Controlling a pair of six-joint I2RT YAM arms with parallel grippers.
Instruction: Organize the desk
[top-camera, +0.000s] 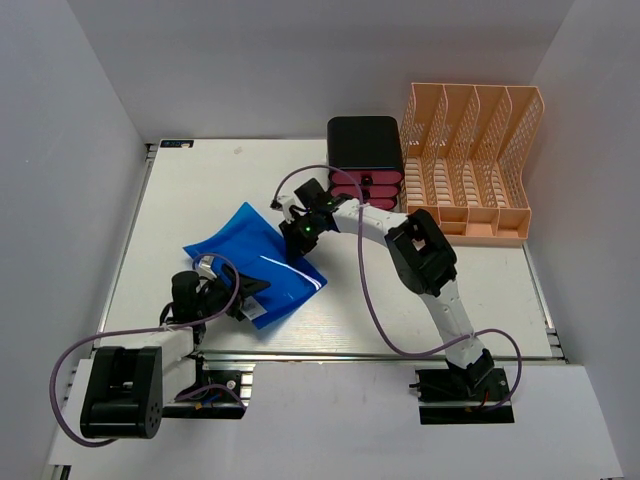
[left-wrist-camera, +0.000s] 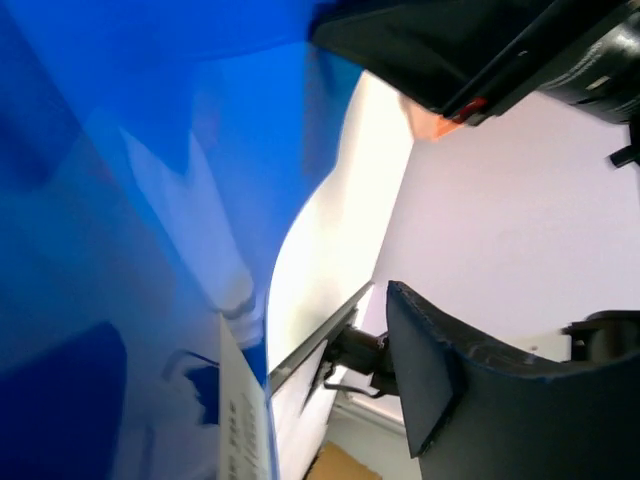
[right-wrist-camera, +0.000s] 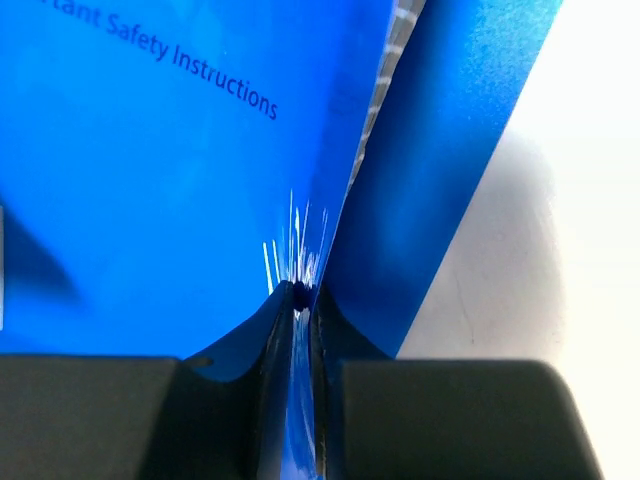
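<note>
The white desk (top-camera: 200, 190) holds a pile of blue folders (top-camera: 255, 262) left of centre. My right gripper (top-camera: 300, 236) is at the pile's far right edge. In the right wrist view it (right-wrist-camera: 300, 300) is shut on the thin edge of a blue folder (right-wrist-camera: 180, 180) printed "Safety Instructions", with another blue sheet (right-wrist-camera: 450, 150) beside it. My left gripper (top-camera: 243, 293) is at the pile's near edge. In the left wrist view one dark finger (left-wrist-camera: 450, 390) stands apart from the blue folder (left-wrist-camera: 120, 200), with bare desk (left-wrist-camera: 330, 240) showing in the gap. The other finger is over the folder.
A peach lattice file rack (top-camera: 470, 170) stands at the far right of the desk. A black box on dark pink drawers (top-camera: 365, 155) stands to its left. A metal rail (top-camera: 380, 355) runs along the near edge. Grey walls close in the sides.
</note>
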